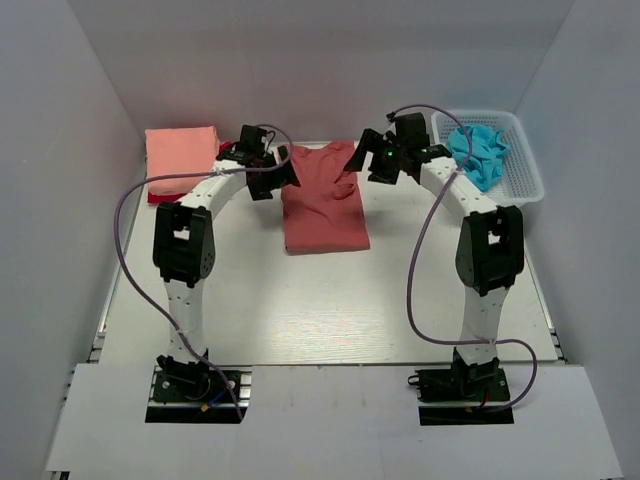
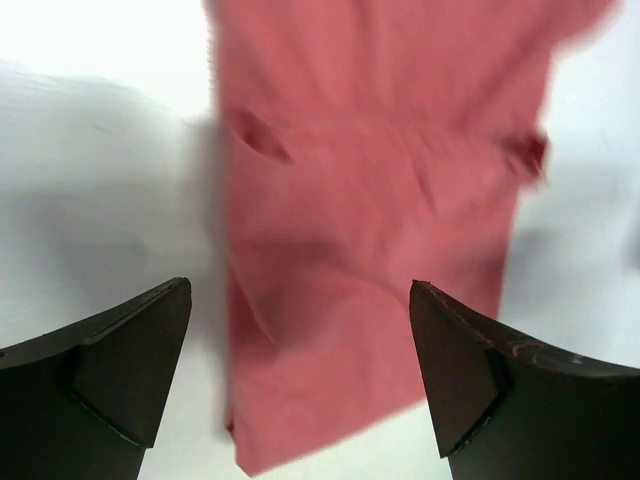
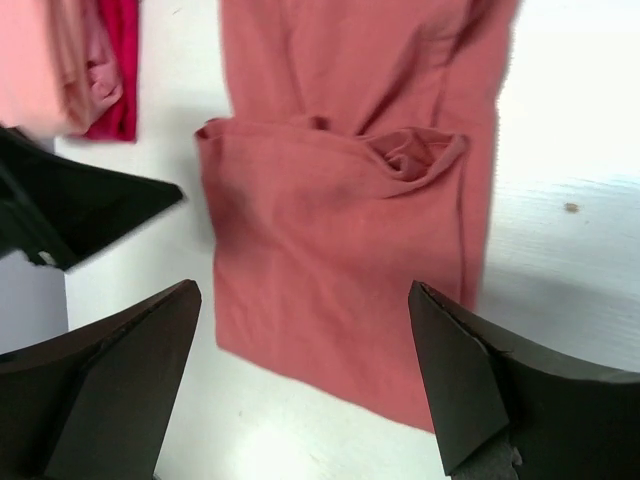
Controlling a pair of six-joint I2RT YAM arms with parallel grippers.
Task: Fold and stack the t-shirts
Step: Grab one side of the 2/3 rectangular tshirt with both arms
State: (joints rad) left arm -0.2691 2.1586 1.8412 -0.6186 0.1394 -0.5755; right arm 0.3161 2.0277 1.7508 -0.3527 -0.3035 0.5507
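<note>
While left fingers [image 2: 110,370] and right fingers [image 3: 110,390] stand apart, brick-red t-shirt [image 1: 322,210] lies below

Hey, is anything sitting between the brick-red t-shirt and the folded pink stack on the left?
Nothing lies on the white table between the dusty brick-red cotton t-shirt and the salmon-pink folded tee stack. Only the open left gripper hangs above that gap.

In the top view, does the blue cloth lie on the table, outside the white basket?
No, the crumpled blue cloth lies inside the white mesh basket, within its walls.
</note>
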